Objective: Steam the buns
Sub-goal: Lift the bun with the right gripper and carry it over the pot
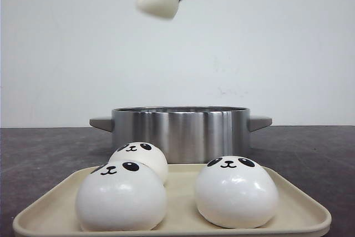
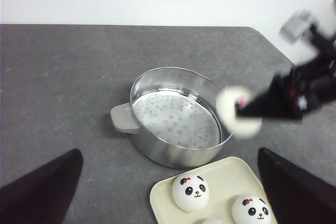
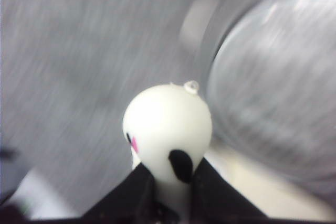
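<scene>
While clamped in the right gripper (image 3: 170, 174), high above the steamer pot (image 1: 180, 131), carried bun (image 1: 159, 1) looks light, squashy, glossy-slick; best pinched across its middle. Left gripper (image 2: 168, 192) spread, empty.

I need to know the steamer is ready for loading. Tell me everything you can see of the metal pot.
The pot is round, shiny brushed steel with two flat grey side handles. It stands upright on the dark table, lid off, just behind the beige tray. Inside lies a perforated steaming plate, with no bun on it. Nothing grips it.
</scene>
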`<act>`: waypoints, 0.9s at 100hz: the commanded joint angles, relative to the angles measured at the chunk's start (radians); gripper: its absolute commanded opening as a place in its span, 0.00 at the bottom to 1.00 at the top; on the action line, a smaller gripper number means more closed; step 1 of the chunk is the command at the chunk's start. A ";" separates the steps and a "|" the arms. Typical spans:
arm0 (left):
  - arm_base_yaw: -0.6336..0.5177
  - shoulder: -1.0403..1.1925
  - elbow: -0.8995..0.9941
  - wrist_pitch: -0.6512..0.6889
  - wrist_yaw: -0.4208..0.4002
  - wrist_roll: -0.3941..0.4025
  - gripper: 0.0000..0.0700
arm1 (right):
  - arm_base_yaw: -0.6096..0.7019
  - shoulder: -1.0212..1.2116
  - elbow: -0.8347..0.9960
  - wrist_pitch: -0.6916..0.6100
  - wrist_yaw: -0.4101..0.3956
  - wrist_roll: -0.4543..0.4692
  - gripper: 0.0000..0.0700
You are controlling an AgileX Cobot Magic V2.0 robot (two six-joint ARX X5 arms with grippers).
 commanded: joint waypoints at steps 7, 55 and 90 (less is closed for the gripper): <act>-0.004 0.006 0.018 0.008 -0.004 0.020 1.00 | -0.056 0.059 0.064 0.012 0.025 -0.076 0.00; -0.004 0.006 0.018 0.008 -0.004 0.020 1.00 | -0.253 0.426 0.168 0.011 -0.026 -0.118 0.00; -0.004 0.006 0.018 0.003 -0.004 0.020 1.00 | -0.266 0.541 0.192 0.019 0.012 -0.123 0.00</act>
